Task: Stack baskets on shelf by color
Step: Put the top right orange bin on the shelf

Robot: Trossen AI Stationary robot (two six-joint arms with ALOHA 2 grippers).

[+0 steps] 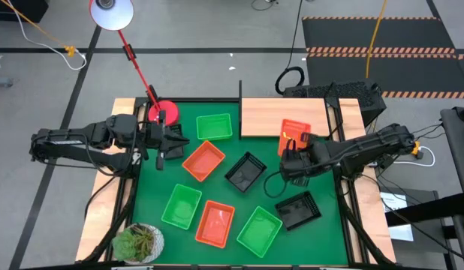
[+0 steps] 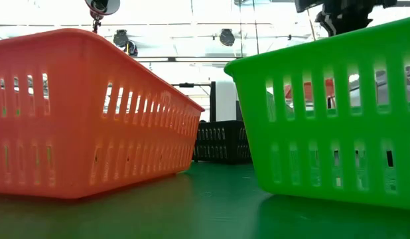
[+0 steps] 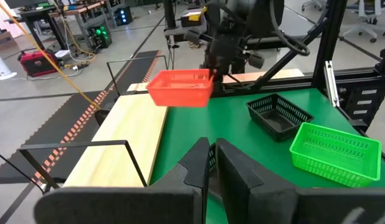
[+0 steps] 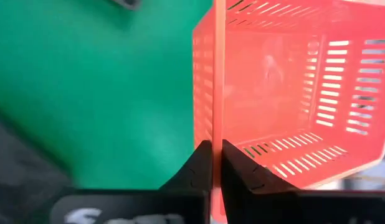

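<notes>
Both arms are dark, nearly black, built of chunky jointed segments, with black cables looping beside the right arm (image 1: 360,150) and the left arm (image 1: 82,140). Each ends in two flat, matte black, tapered fingers (image 4: 202,165), smooth-faced and angular.

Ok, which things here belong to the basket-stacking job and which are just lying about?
Job:
- held orange basket, gripped in the right gripper at the shelf
- loose orange baskets
- green baskets
- black baskets
- left gripper, waiting beside the lamp base

Lying about:
- lamp
- potted plant
</notes>
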